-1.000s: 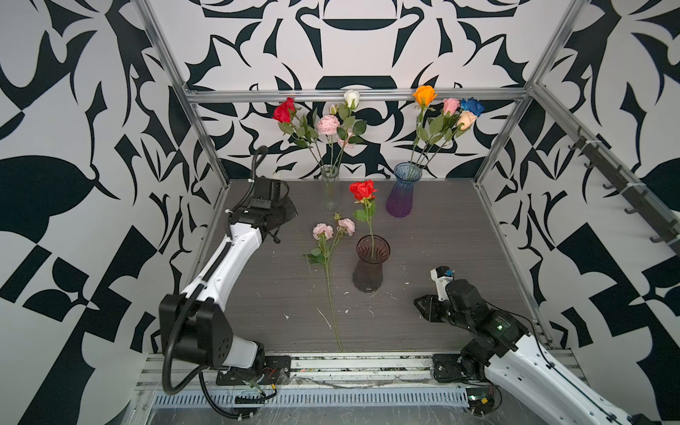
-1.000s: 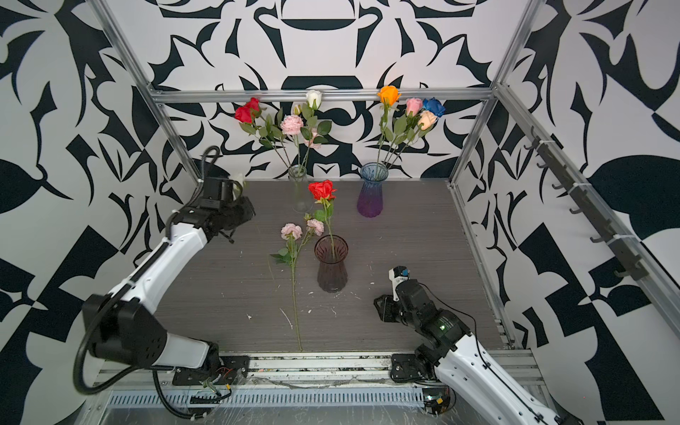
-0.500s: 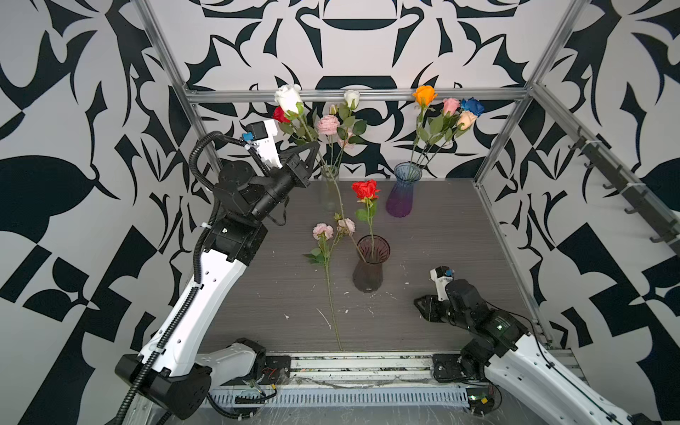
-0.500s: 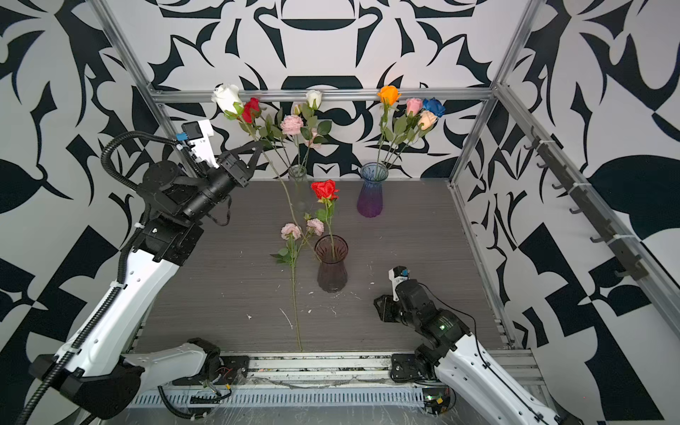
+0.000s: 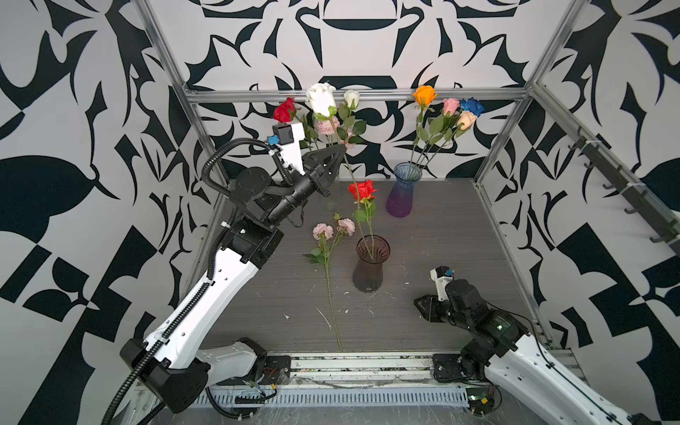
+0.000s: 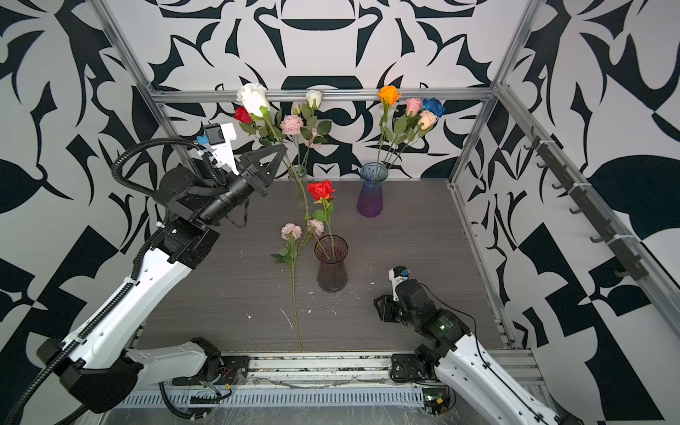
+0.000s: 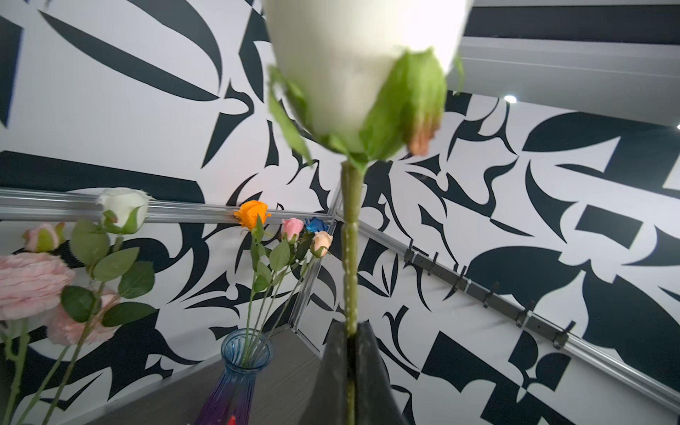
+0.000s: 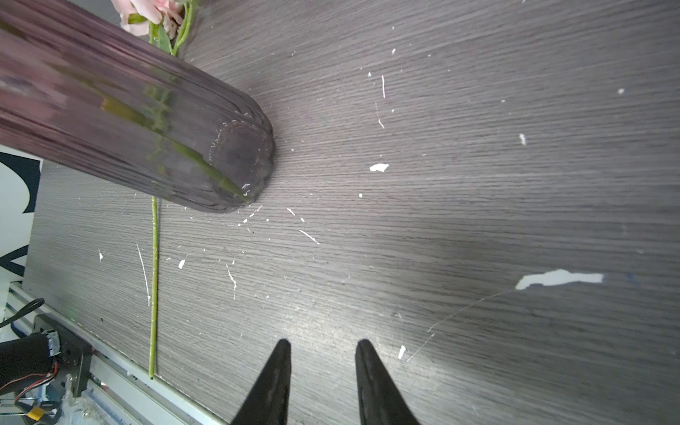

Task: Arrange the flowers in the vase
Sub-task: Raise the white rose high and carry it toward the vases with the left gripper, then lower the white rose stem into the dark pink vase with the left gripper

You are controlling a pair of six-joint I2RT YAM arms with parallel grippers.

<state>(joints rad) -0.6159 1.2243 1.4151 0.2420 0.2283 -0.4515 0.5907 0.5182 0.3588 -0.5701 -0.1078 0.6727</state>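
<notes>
1. The left gripper point(image 5: 343, 148) is raised high over the back left of the dark wood-grain desk point(image 5: 441, 239). Its jaws are pressed together on the thin green stem of a large white rose point(image 5: 322, 97). In the left wrist view the stem is pinched between the black fingers point(image 7: 331, 379), with the bloom above them.
2. From the pinch the stem slants down, and its lower end sits inside the mouth of a smoky ribbed glass vase point(image 5: 368, 274) standing upright near the middle of the desk.
3. A leafy red rose point(image 5: 362, 189) stands in that same vase.
4. The right gripper point(image 8: 323, 344) sits low near the front right corner, jaws partly spread with nothing between them, pointing toward the vase's base.
5. A spray of ruffled pale pink blooms point(image 5: 323, 231) lies flat just left of the vase, its stem end at the front edge.
6. By the back edge, a blue-to-purple glass vase point(image 5: 401, 195) holds an orange rose point(image 5: 424, 95), pink rose point(image 5: 450, 106), blue rose point(image 5: 473, 106) and peach rose point(image 5: 466, 119).
7. A clear glass vase point(image 6: 298, 176) to its left holds a second red rose point(image 5: 284, 110), a small white rose point(image 5: 351, 97) and pink blooms point(image 5: 325, 127).
</notes>
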